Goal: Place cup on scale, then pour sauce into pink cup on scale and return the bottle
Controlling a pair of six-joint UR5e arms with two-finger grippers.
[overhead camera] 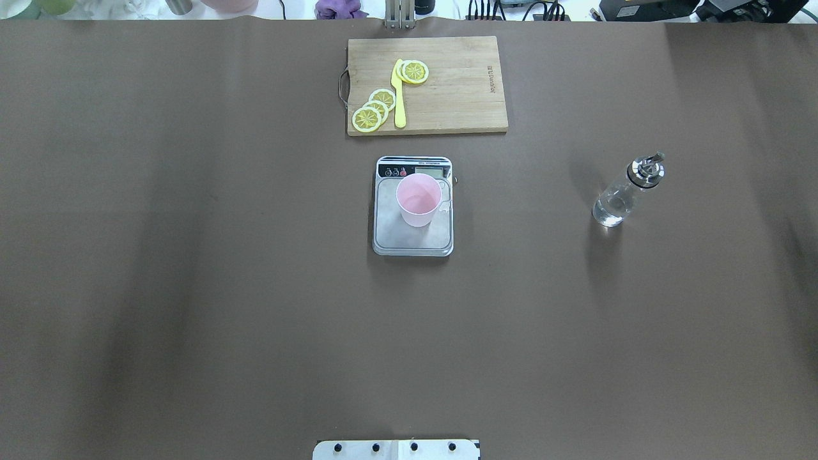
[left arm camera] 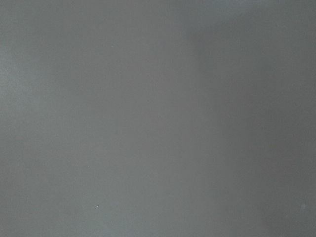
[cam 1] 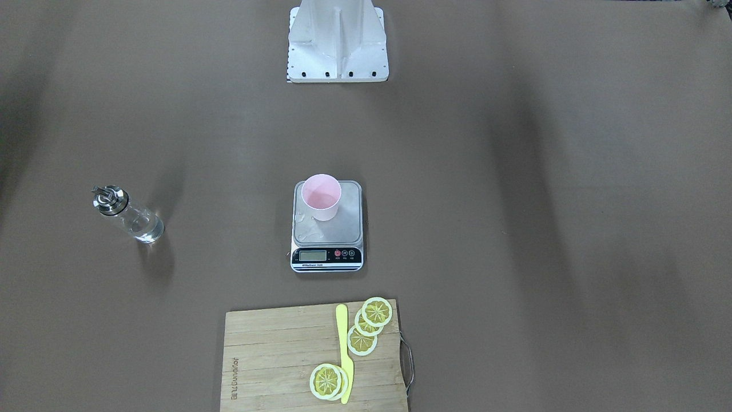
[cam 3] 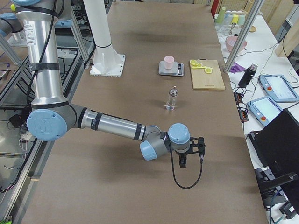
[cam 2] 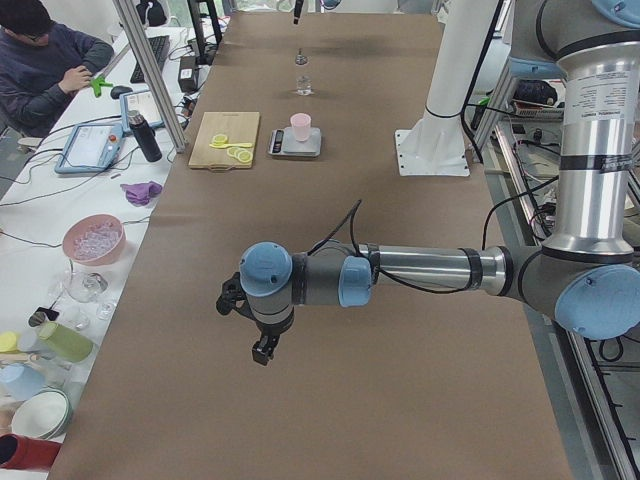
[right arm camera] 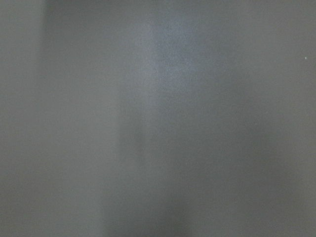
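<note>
— Where are the things?
— The pink cup (cam 1: 321, 197) stands on the scale (cam 1: 337, 230); the glass bottle (cam 1: 128, 216) is well apart, at my right.
— Pincers?
— My left gripper (cam 2: 262, 352) and right gripper (cam 3: 182, 162): spread or pressed, I cannot tell.

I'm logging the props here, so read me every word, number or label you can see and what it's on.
Nothing is sharp enough to quote.
Cutting board: brand mark along one edge, too blurred to read.
Scale: small print under its display and button marks, too small; no digits can be made out.
Left arm label and right arm label: too small.
</note>
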